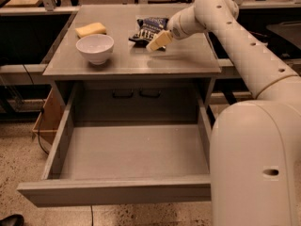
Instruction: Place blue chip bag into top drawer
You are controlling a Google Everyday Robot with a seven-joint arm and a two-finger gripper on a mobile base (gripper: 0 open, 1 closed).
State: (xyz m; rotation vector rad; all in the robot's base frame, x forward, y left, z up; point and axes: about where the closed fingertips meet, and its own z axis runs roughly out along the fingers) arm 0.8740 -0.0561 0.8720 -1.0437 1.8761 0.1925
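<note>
The blue chip bag (147, 29) lies flat on the grey table (127, 60), at the back and right of the middle. My gripper (157, 42) hangs just above the table at the bag's near right corner, its cream fingers (155, 41) pointing down and left and overlapping the bag's edge. The top drawer (127, 154) is pulled wide open below the table and holds nothing. Its flat grey front (113, 192) faces the camera.
A white bowl (95, 48) stands at the table's front left, with a yellow sponge (91, 29) behind it. A grey panel with two black handles (136, 94) sits at the back under the tabletop. My white arm and base (254, 140) fill the right side. A cardboard box (47, 121) stands left of the drawer.
</note>
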